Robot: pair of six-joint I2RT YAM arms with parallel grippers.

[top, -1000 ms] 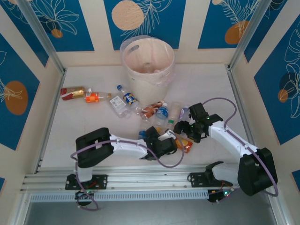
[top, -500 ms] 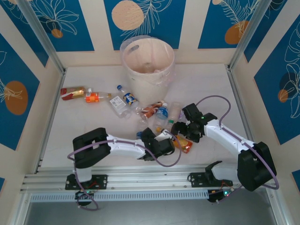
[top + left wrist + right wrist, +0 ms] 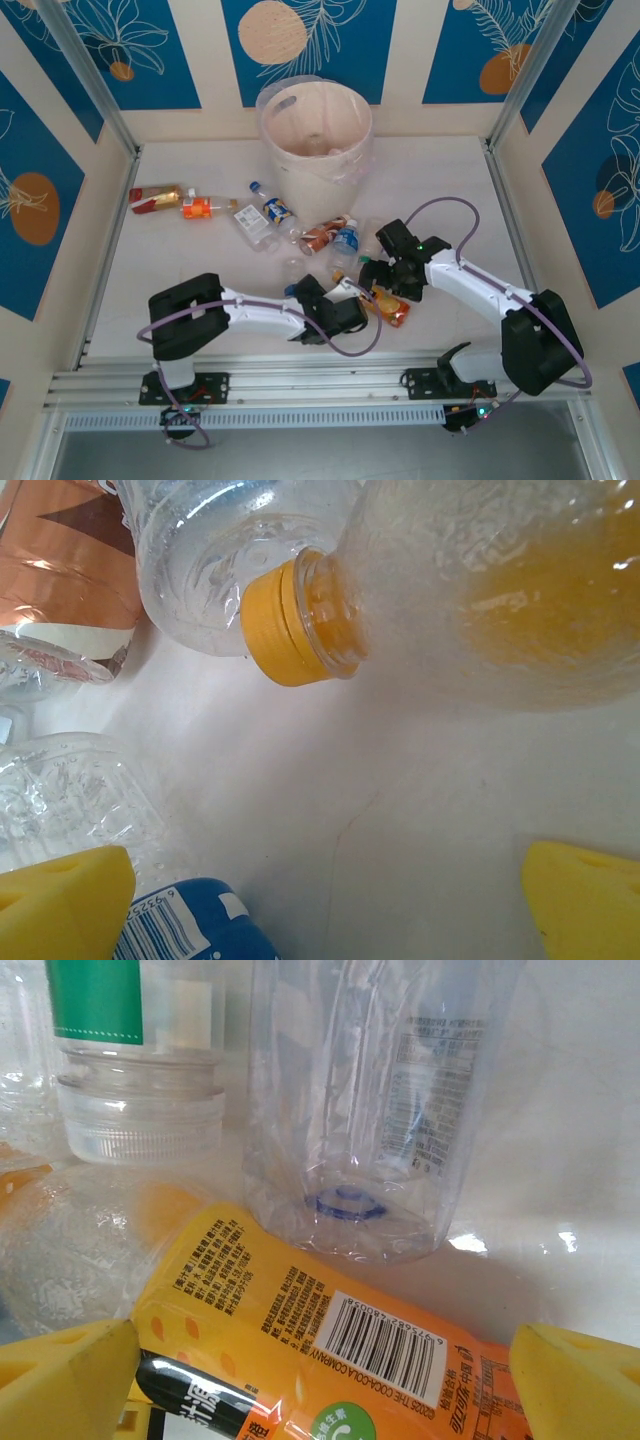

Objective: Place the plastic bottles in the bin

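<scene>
Right claw (image 3: 320, 1380), spread wide, straddles the orange-labelled clear plastic bottle (image 3: 300, 1325) near the desk's (image 3: 180, 262) front edge; left claw (image 3: 322, 900) gapes beside it.

Ahead of the left gripper (image 3: 325, 905), the clear plastic bottle with a yellow cap (image 3: 285, 625) runs off the top and right edges, and its orange-tinted body is blurred. A blue-labelled bottle (image 3: 185, 925) beside one yellow foam pad (image 3: 60, 900) is cut by the bottom edge. Between the right gripper (image 3: 325, 1380) pads, the orange-labelled bottle with a barcode (image 3: 330, 1330) is cut off below. The clear ribbed bottle (image 3: 370, 1090) beyond it loses its top, and its print is unreadable.
</scene>
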